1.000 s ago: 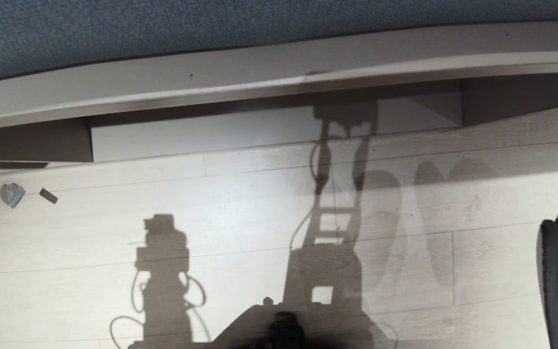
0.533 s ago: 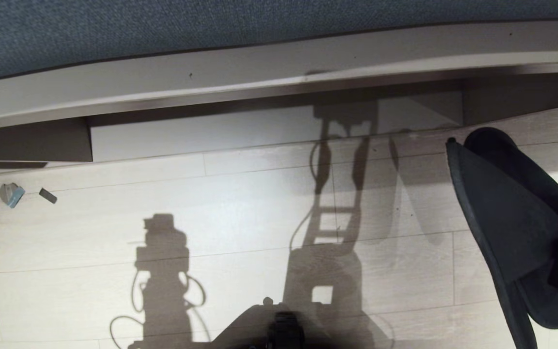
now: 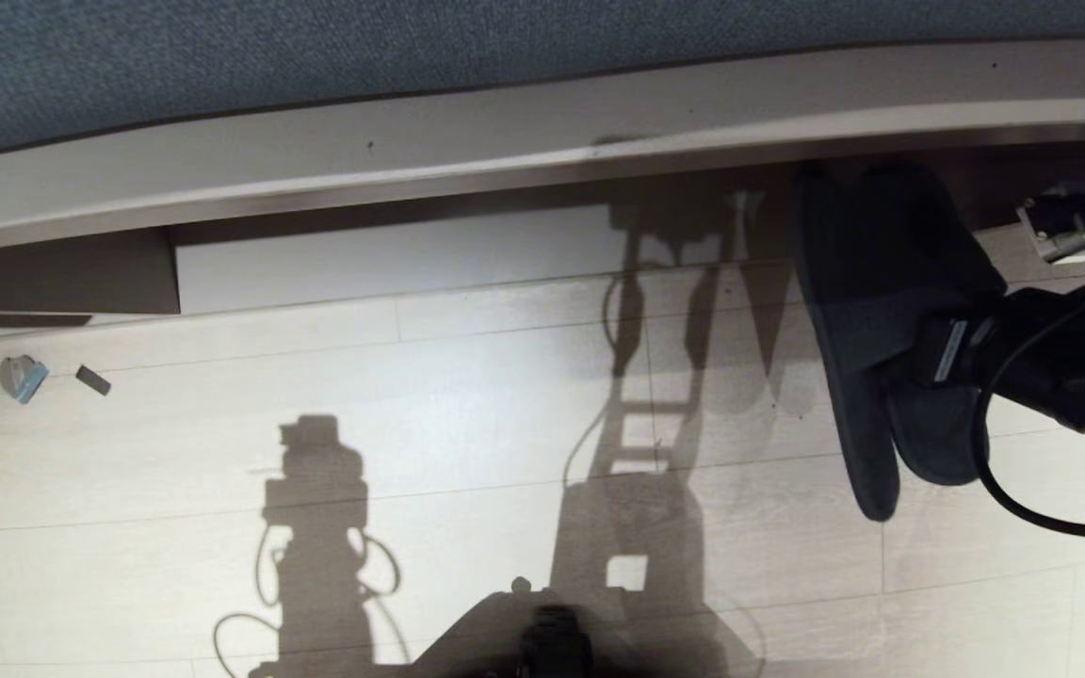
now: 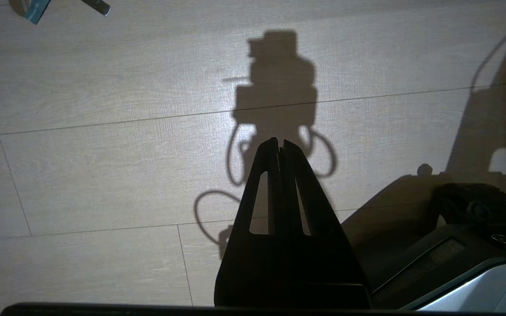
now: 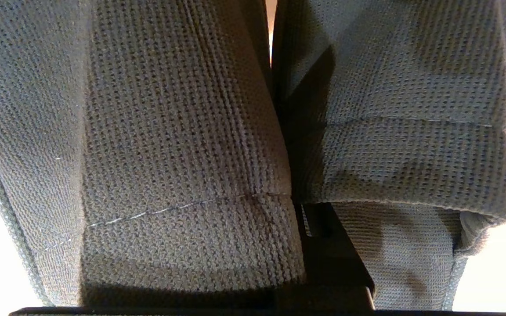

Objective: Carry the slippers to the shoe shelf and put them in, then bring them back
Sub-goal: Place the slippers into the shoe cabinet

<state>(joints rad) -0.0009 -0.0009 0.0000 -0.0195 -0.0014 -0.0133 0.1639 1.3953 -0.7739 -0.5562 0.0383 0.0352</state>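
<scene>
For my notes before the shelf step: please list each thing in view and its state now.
slippers: held together off the floor, toes reaching toward the shelf opening
right end effector: shut on the slippers
left end effector: shut, empty, above the floor
shoe shelf: nothing seen inside

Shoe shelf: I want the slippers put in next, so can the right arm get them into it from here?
Probably yes. The right gripper is shut on the slippers, whose toes point at the shoe shelf opening; nothing shows in between.
</scene>
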